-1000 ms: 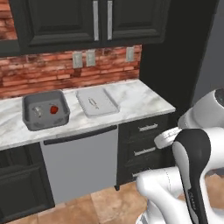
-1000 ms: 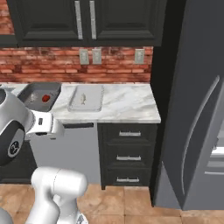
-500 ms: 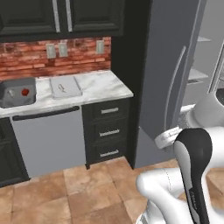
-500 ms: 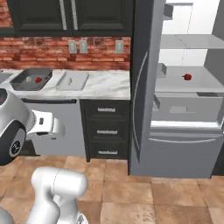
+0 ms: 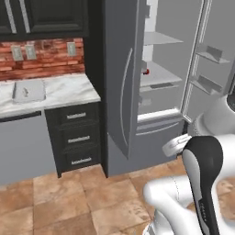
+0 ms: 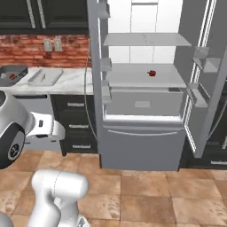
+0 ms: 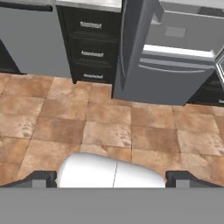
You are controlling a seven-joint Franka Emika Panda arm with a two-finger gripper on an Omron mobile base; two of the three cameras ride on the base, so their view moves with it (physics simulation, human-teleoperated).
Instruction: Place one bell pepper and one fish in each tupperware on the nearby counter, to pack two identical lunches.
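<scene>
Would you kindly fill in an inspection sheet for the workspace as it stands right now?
Surface: white marble counter on black cabinets, left of the fridge.
Job's things: shallow light grey tray on the counter, something small and pale in it; dark grey tub at the counter's left end, a small red thing inside; a red bell pepper on the middle fridge shelf.
Clutter: nothing seen.
Pincer: pincer open, empty, aimed down at the tiled floor.
Cables: nothing seen.
Surroundings: fridge with both doors open, grey shelves; brick backsplash with outlets; grey dishwasher front below the counter.
</scene>
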